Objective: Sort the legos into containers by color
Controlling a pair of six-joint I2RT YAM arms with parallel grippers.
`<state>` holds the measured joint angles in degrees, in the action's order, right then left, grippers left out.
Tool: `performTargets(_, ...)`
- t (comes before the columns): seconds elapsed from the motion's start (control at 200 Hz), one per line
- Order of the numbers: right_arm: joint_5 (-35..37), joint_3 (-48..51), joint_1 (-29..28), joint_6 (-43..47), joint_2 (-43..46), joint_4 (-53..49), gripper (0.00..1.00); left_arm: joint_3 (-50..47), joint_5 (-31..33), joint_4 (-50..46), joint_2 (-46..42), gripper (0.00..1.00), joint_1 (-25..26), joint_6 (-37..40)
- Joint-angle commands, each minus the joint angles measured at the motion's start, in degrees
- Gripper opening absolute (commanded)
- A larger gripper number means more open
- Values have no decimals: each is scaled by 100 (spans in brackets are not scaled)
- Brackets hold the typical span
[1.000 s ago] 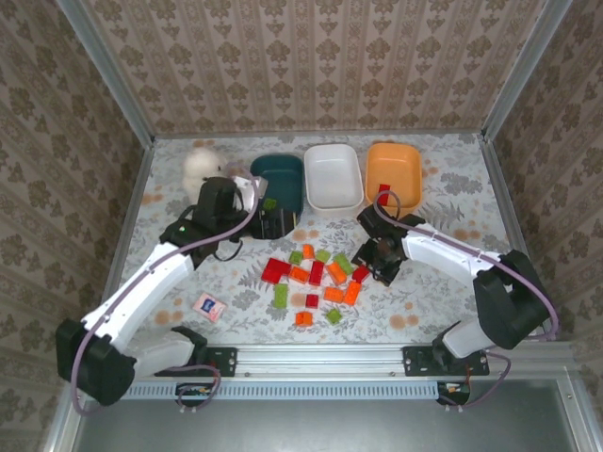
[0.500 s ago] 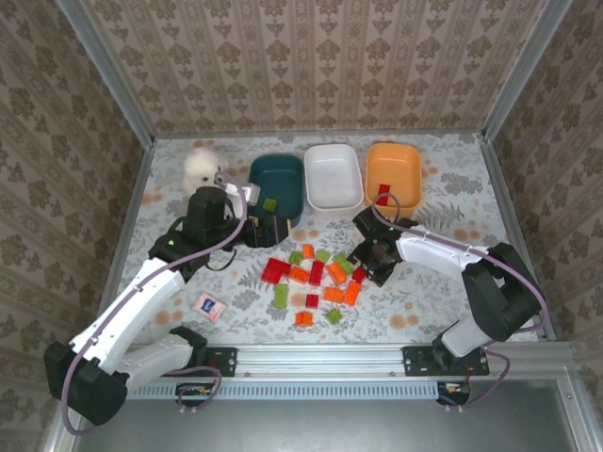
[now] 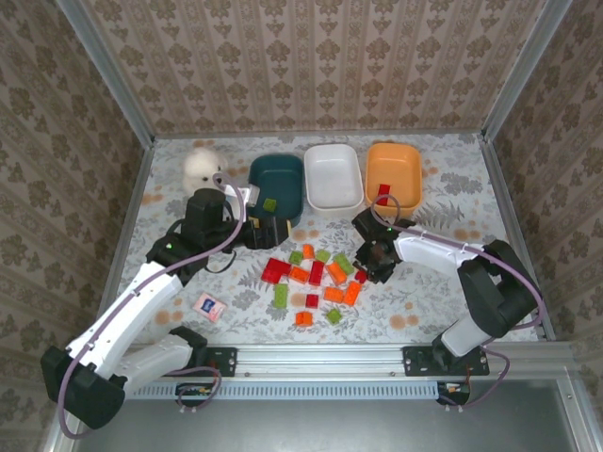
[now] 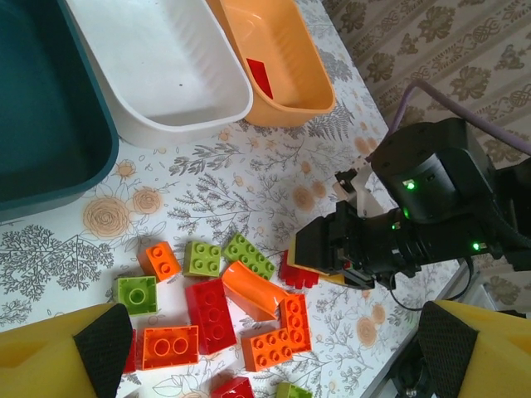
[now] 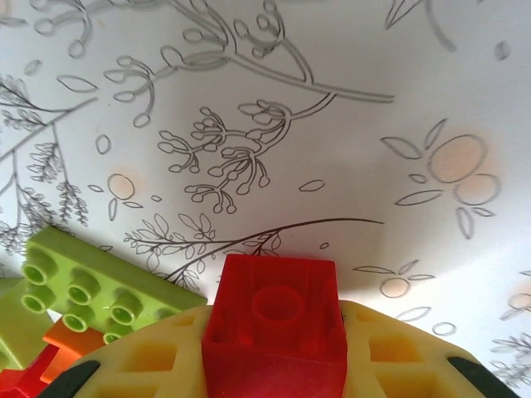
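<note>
Grasping red brick (image 5: 274,323), right gripper (image 3: 369,267); green brick (image 5: 91,286) alongside; left gripper (image 3: 268,231) released.

tubs: dark teal tub (image 3: 276,179), white tub (image 3: 333,175), orange tub (image 3: 393,171) | legos (image 3: 317,273): red, orange, light green | red lego (image 5: 275,327) between yellow pads (image 5: 158,356) | counter (image 3: 443,292): white, grey leaf line-drawings, pale orange blossoms | walls (image 3: 311,66): beige damask wallpaper | card (image 3: 207,307): pink and white

Floral surface (image 3: 452,193): teal tub (image 3: 279,179), white tub (image 3: 333,175), orange tub (image 3: 393,171) side by side at back; legos (image 3: 316,274) scattered mid; pink card (image 3: 207,306) near-L; fluffy white thing (image 3: 200,167) back-L.
</note>
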<state>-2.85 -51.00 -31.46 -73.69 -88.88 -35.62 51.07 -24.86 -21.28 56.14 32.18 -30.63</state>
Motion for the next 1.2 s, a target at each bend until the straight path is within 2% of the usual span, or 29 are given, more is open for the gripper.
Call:
performTargets(0.0, 863, -789, 61, 668, 560, -958, 24, 90, -23, 153, -21, 93, 59, -168)
performTargets(0.095, 1281, -1519, 456, 1393, 692, -1328, 24, 261, 23, 346, 175, 93, 69, -255)
performTargets(0.18, 1356, -2143, 989, 2011, 395, -1352, 24, 446, 40, 481, 449, 93, 91, -285)
performTargets(0.29, 1337, -3056, 1567, 2694, -483, -1258, 24, 678, 87, 590, 846, 93, 110, -295)
performTargets(0.385, 1489, -4029, 1826, 3262, -1416, -1419, 24, 888, 126, 629, 1142, 93, 121, -283)
performTargets(0.475, 1473, -4830, 2054, 3460, -2186, -1683, 24, 1142, 122, 586, 1422, 92, 136, -200)
performTargets(0.61, 1463, -5523, 2296, 3519, -3012, -2030, 24, 1413, 141, 571, 1733, 92, 157, -119)
performTargets(0.93, 1217, -5563, 2530, 3439, -3646, -2116, 24, 1619, 113, 250, 2076, 92, 305, 269)
performTargets(1.195, 804, -5581, 2616, 3497, -3896, -2052, 33, 1453, 70, -26, 2076, 90, 420, 503)
